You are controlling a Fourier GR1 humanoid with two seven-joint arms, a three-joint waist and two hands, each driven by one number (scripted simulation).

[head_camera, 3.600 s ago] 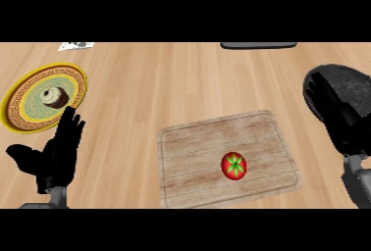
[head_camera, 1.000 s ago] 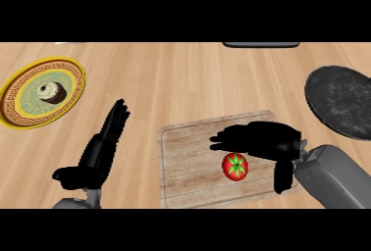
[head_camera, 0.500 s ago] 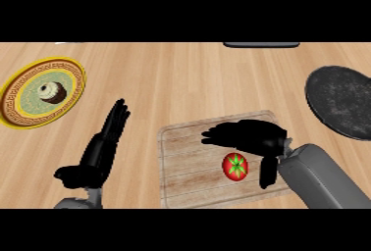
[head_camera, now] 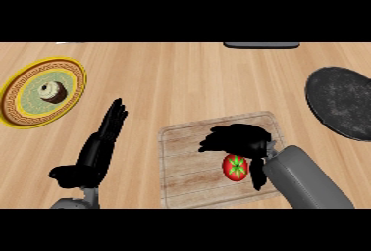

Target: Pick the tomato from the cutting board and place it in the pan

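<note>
Hovering over the pale wooden cutting board [head_camera: 188, 166], the right hand [head_camera: 235, 138] curls unclenched above the red tomato [head_camera: 235, 166]; the left hand [head_camera: 98, 149] is held open above the table [head_camera: 188, 78].

The right robot hand [head_camera: 235, 139] hung palm down, fingers curved, thumb lowered; the left robot hand [head_camera: 98, 147] rested open, fingers straight.

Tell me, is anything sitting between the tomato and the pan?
Nothing visible. The tomato lies on the cutting board under the right hand; the pan is up and right across bare counter.
</note>
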